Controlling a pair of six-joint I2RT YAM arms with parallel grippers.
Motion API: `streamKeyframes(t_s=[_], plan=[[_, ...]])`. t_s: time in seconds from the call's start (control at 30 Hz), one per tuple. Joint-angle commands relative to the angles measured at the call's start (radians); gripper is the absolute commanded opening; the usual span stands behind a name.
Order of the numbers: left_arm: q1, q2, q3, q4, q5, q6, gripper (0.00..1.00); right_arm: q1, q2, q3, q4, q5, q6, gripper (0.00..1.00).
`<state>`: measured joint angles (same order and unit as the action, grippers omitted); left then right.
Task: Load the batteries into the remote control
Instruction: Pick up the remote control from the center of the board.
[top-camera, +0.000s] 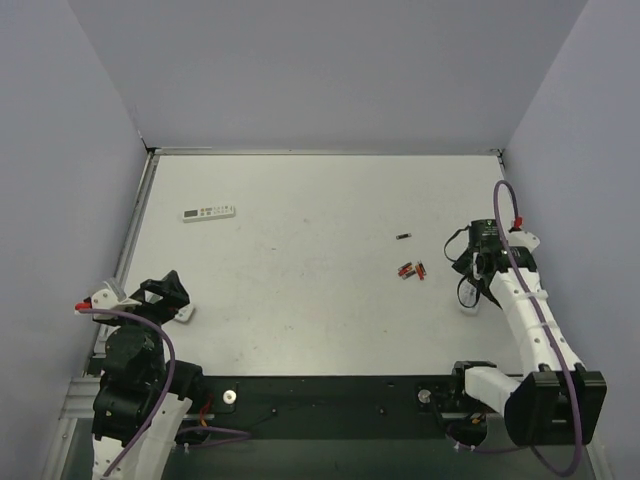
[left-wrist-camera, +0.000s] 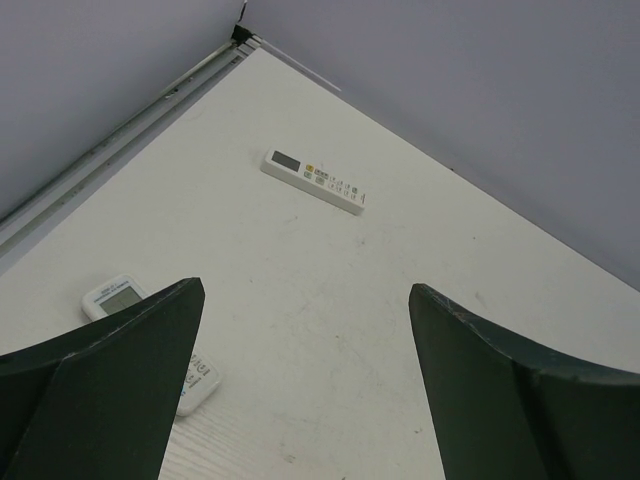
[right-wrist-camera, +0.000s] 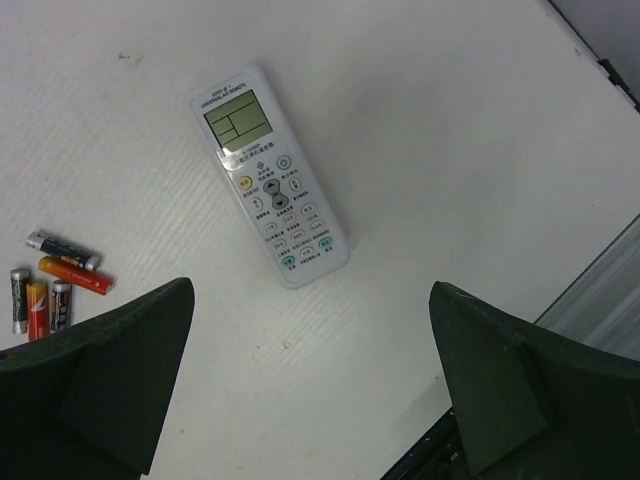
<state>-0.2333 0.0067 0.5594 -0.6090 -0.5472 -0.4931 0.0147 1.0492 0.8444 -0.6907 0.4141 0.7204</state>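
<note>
Overhead camera spans the table (top-camera: 300, 300); close right wrist camera shares its batteries (top-camera: 411, 270).

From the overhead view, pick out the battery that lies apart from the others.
The dark battery lying alone, farther back on the table; the other batteries are bunched together in front of it.
</note>
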Motion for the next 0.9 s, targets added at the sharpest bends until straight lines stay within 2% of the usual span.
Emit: streamKeyframes(t_s=[0.0,0.1,0.27,0.37,0.47,0.5,0.57,0.6,0.7,0.8,0.87], plan=[[-0.024,-0.111,0.016,0.028,0.012,0.013,0.95,-0.012,0.162,0.007,0.045,0.028,0.082,0.97],[-0.034,-0.113,0.013,0.037,0.013,0.018,0.95,-0.059,0.277,0.015,0.111,0.032,0.03,0.93],[-0.043,-0.111,0.01,0.034,0.016,0.019,0.95,-0.133,0.44,0.027,0.203,-0.202,-0.085,0.87],[-0.044,-0.108,0.008,0.041,0.018,0.022,0.95,-0.137,0.504,0.039,0.212,-0.265,-0.11,0.82],[-0.047,-0.102,0.005,0.045,0.021,0.024,0.95,-0.139,0.534,0.018,0.227,-0.275,-0.108,0.67],[-0.047,-0.1,0.005,0.043,0.026,0.025,0.95,-0.139,0.532,0.009,0.232,-0.271,-0.108,0.58],[-0.05,-0.091,0.004,0.046,0.038,0.03,0.95,-0.139,0.525,-0.016,0.243,-0.267,-0.105,0.48],[-0.052,-0.086,0.004,0.051,0.049,0.031,0.95,-0.139,0.516,-0.022,0.246,-0.256,-0.099,0.39],[-0.054,-0.076,-0.003,0.072,0.084,0.044,0.95,-0.133,0.46,-0.059,0.252,-0.252,-0.09,0.25],[-0.054,-0.062,-0.012,0.098,0.142,0.056,0.94,-0.096,0.37,-0.085,0.258,-0.247,-0.088,0.15],[-0.052,-0.048,-0.021,0.115,0.179,0.059,0.95,-0.055,0.294,-0.09,0.261,-0.232,-0.101,0.14]])
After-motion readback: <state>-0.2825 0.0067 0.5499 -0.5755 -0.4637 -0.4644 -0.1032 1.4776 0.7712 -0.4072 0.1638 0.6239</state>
